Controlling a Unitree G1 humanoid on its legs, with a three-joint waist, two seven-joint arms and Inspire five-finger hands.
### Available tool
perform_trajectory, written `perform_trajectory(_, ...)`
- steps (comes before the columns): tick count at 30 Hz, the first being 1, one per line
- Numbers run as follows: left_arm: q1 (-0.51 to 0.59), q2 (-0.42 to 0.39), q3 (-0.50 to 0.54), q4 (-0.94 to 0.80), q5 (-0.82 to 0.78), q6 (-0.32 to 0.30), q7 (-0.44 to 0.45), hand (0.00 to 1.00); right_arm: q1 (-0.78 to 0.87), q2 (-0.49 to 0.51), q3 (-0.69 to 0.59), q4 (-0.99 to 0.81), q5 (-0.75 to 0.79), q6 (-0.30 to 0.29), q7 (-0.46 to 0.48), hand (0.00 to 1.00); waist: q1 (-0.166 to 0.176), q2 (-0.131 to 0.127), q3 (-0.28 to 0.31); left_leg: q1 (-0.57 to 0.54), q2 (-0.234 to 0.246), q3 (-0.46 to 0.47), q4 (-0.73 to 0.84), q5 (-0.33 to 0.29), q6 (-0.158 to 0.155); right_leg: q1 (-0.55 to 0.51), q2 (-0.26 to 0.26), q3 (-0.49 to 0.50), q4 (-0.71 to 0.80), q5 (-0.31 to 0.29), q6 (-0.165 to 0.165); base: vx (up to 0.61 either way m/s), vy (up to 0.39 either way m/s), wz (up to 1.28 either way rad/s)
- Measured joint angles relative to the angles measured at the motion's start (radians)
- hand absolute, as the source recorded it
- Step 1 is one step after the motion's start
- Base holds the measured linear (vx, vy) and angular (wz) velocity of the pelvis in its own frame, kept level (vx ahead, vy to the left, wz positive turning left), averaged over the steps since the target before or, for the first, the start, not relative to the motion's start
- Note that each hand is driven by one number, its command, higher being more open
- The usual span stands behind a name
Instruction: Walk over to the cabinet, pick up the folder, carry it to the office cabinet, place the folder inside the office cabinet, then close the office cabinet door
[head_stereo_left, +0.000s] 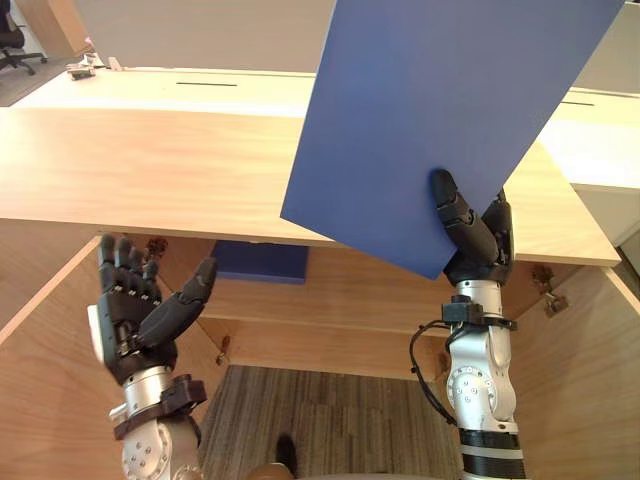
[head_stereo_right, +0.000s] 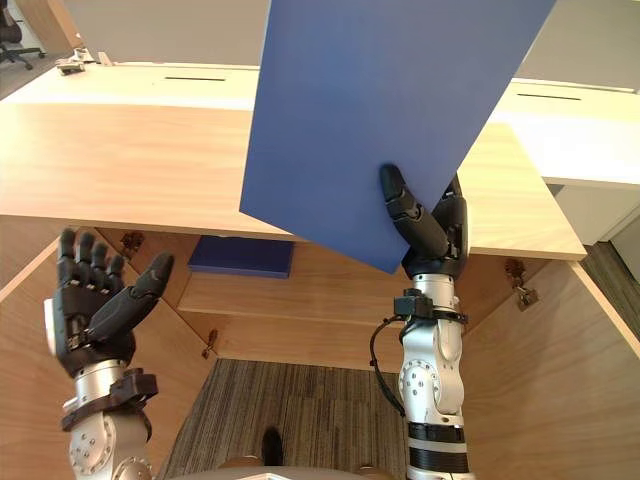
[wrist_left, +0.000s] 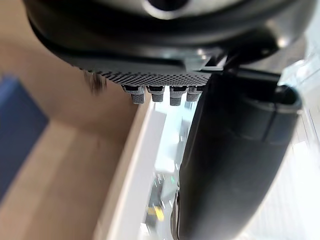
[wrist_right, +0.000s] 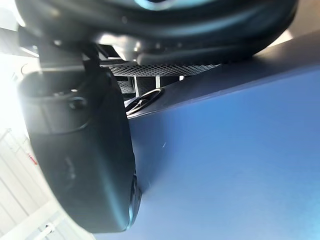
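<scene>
Right hand (head_stereo_left: 470, 240) pinches folder (head_stereo_left: 440, 120) over cabinet (head_stereo_left: 150, 170); blue item (head_stereo_left: 262, 262) inside.

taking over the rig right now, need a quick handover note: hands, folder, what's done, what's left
Right hand: shut on the folder, pinching its lower corner; the folder is held up, tilted, above the cabinet top.
Left hand: open, holding nothing, raised before the open cabinet.
Doors stand open; a blue item lies on the shelf inside.
Done: folder picked up.
Left: put the folder inside, close the door.
</scene>
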Motion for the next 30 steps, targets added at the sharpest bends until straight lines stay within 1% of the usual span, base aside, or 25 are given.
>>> perform_trajectory(1, 0.013, -0.006, 0.005, 0.027, 0.004, -0.004, 0.000, 1.00, 0.006, -0.004, -0.004, 0.000, -0.006, 0.000, 0.000, 0.00, 0.002, 0.000, 0.000, -0.002, -0.001, -0.003, 0.000, 0.000, 0.000, 0.000, 0.000, -0.004, 0.000, -0.001, -0.001, 0.00, 0.000, 0.11)
perform_trajectory(4, 0.030, -0.008, 0.032, 0.223, 0.062, -0.004, -0.003, 1.00, 0.016, -0.026, -0.006, 0.000, -0.052, 0.001, -0.002, 0.00, 0.008, 0.000, 0.000, -0.006, -0.002, -0.008, 0.000, 0.001, -0.001, -0.001, -0.001, -0.009, 0.000, -0.002, 0.000, -0.01, 0.001, 0.05)
perform_trajectory(6, 0.014, 0.001, 0.038, 0.452, 0.123, 0.043, -0.008, 1.00, 0.027, -0.048, 0.022, -0.003, -0.100, 0.001, -0.001, 0.00, 0.008, 0.000, 0.000, -0.008, -0.001, -0.008, 0.000, -0.003, -0.006, -0.004, -0.001, -0.010, 0.001, -0.009, -0.005, 0.00, 0.000, 0.00)
perform_trajectory(7, 0.008, 0.004, 0.038, 0.509, 0.137, 0.055, -0.012, 1.00, 0.033, -0.054, 0.033, -0.005, -0.108, 0.001, 0.000, 0.00, 0.008, 0.000, 0.000, -0.009, -0.001, -0.008, 0.000, -0.003, -0.006, -0.007, -0.001, -0.009, 0.001, -0.011, -0.007, 0.00, 0.000, 0.00)
perform_trajectory(9, -0.025, 0.018, 0.040, 0.747, 0.193, 0.086, -0.030, 1.00, 0.064, -0.079, 0.095, -0.016, -0.161, 0.002, 0.006, 0.00, 0.007, 0.000, 0.000, -0.018, 0.001, -0.004, 0.000, -0.003, -0.007, -0.018, 0.000, -0.006, 0.002, -0.012, -0.007, -0.01, 0.003, -0.05)
perform_trajectory(10, -0.035, 0.023, 0.041, 0.805, 0.210, 0.093, -0.034, 1.00, 0.069, -0.089, 0.115, -0.016, -0.179, 0.002, 0.007, 0.00, 0.007, 0.000, 0.000, -0.021, 0.002, -0.001, 0.000, -0.003, -0.007, -0.023, 0.001, -0.003, 0.002, -0.011, -0.007, 0.01, -0.001, -0.11)
perform_trajectory(11, -0.061, 0.038, 0.048, 0.921, 0.240, 0.112, -0.047, 1.00, 0.075, -0.109, 0.160, -0.018, -0.229, 0.000, 0.010, 0.00, 0.005, 0.000, 0.000, -0.025, 0.005, 0.004, 0.000, -0.003, -0.008, -0.032, 0.002, 0.003, 0.005, -0.010, -0.005, 0.01, -0.003, -0.12)
perform_trajectory(12, -0.073, 0.046, 0.051, 0.978, 0.256, 0.122, -0.051, 1.00, 0.073, -0.122, 0.187, -0.020, -0.262, 0.001, 0.012, 0.00, 0.002, -0.001, -0.001, -0.026, 0.007, 0.008, 0.000, -0.003, -0.008, -0.036, 0.003, 0.007, 0.007, -0.009, -0.004, 0.02, -0.013, -0.21)
perform_trajectory(13, -0.091, 0.073, 0.059, 1.063, 0.256, 0.136, -0.060, 1.00, 0.072, -0.156, 0.242, -0.020, -0.306, 0.001, 0.015, 0.00, 0.001, -0.004, -0.002, -0.026, 0.017, 0.019, 0.000, -0.005, -0.010, -0.043, 0.007, 0.024, 0.007, -0.009, -0.004, 0.02, -0.028, -0.25)
perform_trajectory(14, -0.106, 0.110, 0.055, 1.134, 0.288, 0.137, -0.061, 1.00, 0.070, -0.186, 0.306, -0.020, -0.365, -0.002, 0.017, 0.00, 0.001, -0.004, -0.003, -0.027, 0.023, 0.026, 0.001, -0.004, -0.011, -0.049, 0.011, 0.033, 0.008, -0.007, -0.005, 0.02, -0.032, -0.27)
perform_trajectory(15, -0.114, 0.127, 0.052, 1.164, 0.305, 0.139, -0.061, 1.00, 0.064, -0.199, 0.335, -0.020, -0.403, -0.004, 0.021, 0.00, 0.001, -0.004, -0.002, -0.029, 0.026, 0.032, 0.001, -0.004, -0.012, -0.055, 0.014, 0.040, 0.008, -0.006, -0.006, 0.01, -0.025, -0.33)
perform_trajectory(16, -0.126, 0.149, 0.038, 1.202, 0.315, 0.139, -0.058, 1.00, 0.044, -0.224, 0.395, -0.006, -0.457, -0.004, 0.029, 0.00, 0.003, -0.004, 0.001, -0.040, 0.030, 0.050, 0.006, -0.003, -0.014, -0.079, 0.019, 0.055, 0.017, -0.005, -0.009, -0.01, -0.003, -0.34)
perform_trajectory(17, -0.146, 0.168, 0.025, 1.216, 0.316, 0.139, -0.051, 1.00, 0.011, -0.247, 0.457, 0.019, -0.502, -0.004, 0.036, 0.00, 0.002, -0.001, 0.016, -0.063, 0.038, 0.059, 0.008, -0.001, -0.019, -0.117, 0.022, 0.069, 0.038, -0.005, -0.012, -0.02, 0.004, -0.33)
perform_trajectory(18, -0.166, 0.176, 0.015, 1.219, 0.317, 0.139, -0.048, 1.00, -0.012, -0.255, 0.482, 0.033, -0.521, -0.004, 0.037, 0.00, 0.003, -0.001, 0.031, -0.082, 0.043, 0.062, 0.020, -0.001, -0.020, -0.140, 0.024, 0.074, 0.054, -0.006, -0.014, -0.09, -0.006, -0.20)
perform_trajectory(20, -0.260, 0.207, -0.019, 1.235, 0.327, 0.134, -0.042, 1.00, -0.112, -0.276, 0.550, 0.103, -0.595, -0.003, 0.036, 0.00, 0.008, 0.003, 0.112, -0.190, 0.067, 0.065, 0.140, -0.034, -0.017, -0.232, 0.030, 0.086, 0.125, -0.012, -0.023, -0.15, -0.023, -0.16)
perform_trajectory(21, -0.315, 0.215, -0.038, 1.233, 0.331, 0.131, -0.038, 1.00, -0.166, -0.292, 0.577, 0.140, -0.631, 0.002, 0.035, 0.00, 0.012, 0.012, 0.159, -0.263, 0.088, 0.065, 0.230, -0.061, -0.011, -0.287, 0.037, 0.093, 0.166, -0.013, -0.025, -0.16, -0.006, -0.19)
perform_trajectory(23, -0.376, 0.208, -0.066, 1.217, 0.330, 0.121, -0.028, 1.00, -0.218, -0.329, 0.607, 0.171, -0.693, 0.011, 0.028, 0.00, 0.013, 0.035, 0.225, -0.373, 0.119, 0.061, 0.368, -0.121, -0.010, -0.373, 0.046, 0.102, 0.245, -0.030, -0.026, -0.17, 0.039, -0.18)
perform_trajectory(24, -0.385, 0.207, -0.075, 1.204, 0.329, 0.118, -0.025, 1.00, -0.228, -0.340, 0.612, 0.173, -0.708, 0.014, 0.026, 0.00, 0.012, 0.039, 0.242, -0.400, 0.126, 0.061, 0.402, -0.136, -0.010, -0.404, 0.046, 0.107, 0.276, -0.041, -0.025, -0.18, 0.081, -0.16)
perform_trajectory(25, -0.403, 0.207, -0.090, 1.185, 0.328, 0.108, -0.025, 1.00, -0.239, -0.360, 0.615, 0.173, -0.742, 0.015, 0.016, 0.00, 0.011, 0.042, 0.271, -0.457, 0.135, 0.062, 0.466, -0.161, -0.009, -0.467, 0.042, 0.117, 0.345, -0.066, -0.022, -0.15, 0.070, -0.12)
perform_trajectory(26, -0.414, 0.207, -0.095, 1.173, 0.328, 0.102, -0.025, 1.00, -0.247, -0.369, 0.615, 0.173, -0.760, 0.016, 0.008, 0.00, 0.011, 0.043, 0.287, -0.484, 0.138, 0.061, 0.494, -0.170, -0.009, -0.498, 0.039, 0.121, 0.381, -0.077, -0.023, -0.20, 0.073, -0.12)
perform_trajectory(27, -0.442, 0.209, -0.100, 1.154, 0.324, 0.094, -0.025, 1.00, -0.271, -0.391, 0.614, 0.174, -0.794, 0.020, -0.005, 0.00, 0.006, 0.049, 0.312, -0.555, 0.143, 0.061, 0.553, -0.185, 0.000, -0.580, 0.032, 0.131, 0.457, -0.100, -0.021, -0.14, 0.042, -0.06)
perform_trajectory(28, -0.455, 0.209, -0.102, 1.154, 0.320, 0.091, -0.025, 1.00, -0.282, -0.400, 0.612, 0.177, -0.804, 0.022, -0.011, 0.00, 0.005, 0.053, 0.315, -0.587, 0.146, 0.060, 0.574, -0.190, 0.002, -0.613, 0.031, 0.132, 0.481, -0.105, -0.021, -0.14, 0.046, -0.04)
perform_trajectory(29, -0.482, 0.210, -0.104, 1.154, 0.309, 0.085, -0.024, 1.00, -0.316, -0.408, 0.603, 0.201, -0.813, 0.022, -0.020, 0.00, -0.001, 0.065, 0.321, -0.666, 0.150, 0.055, 0.624, -0.201, 0.007, -0.693, 0.026, 0.135, 0.539, -0.119, -0.019, -0.07, 0.031, 0.00)
perform_trajectory(30, -0.494, 0.210, -0.107, 1.154, 0.308, 0.082, -0.024, 1.00, -0.329, -0.407, 0.594, 0.215, -0.813, 0.023, -0.025, 0.00, -0.001, 0.070, 0.324, -0.695, 0.152, 0.052, 0.643, -0.204, 0.010, -0.722, 0.025, 0.135, 0.561, -0.125, -0.020, -0.08, 0.029, 0.04)
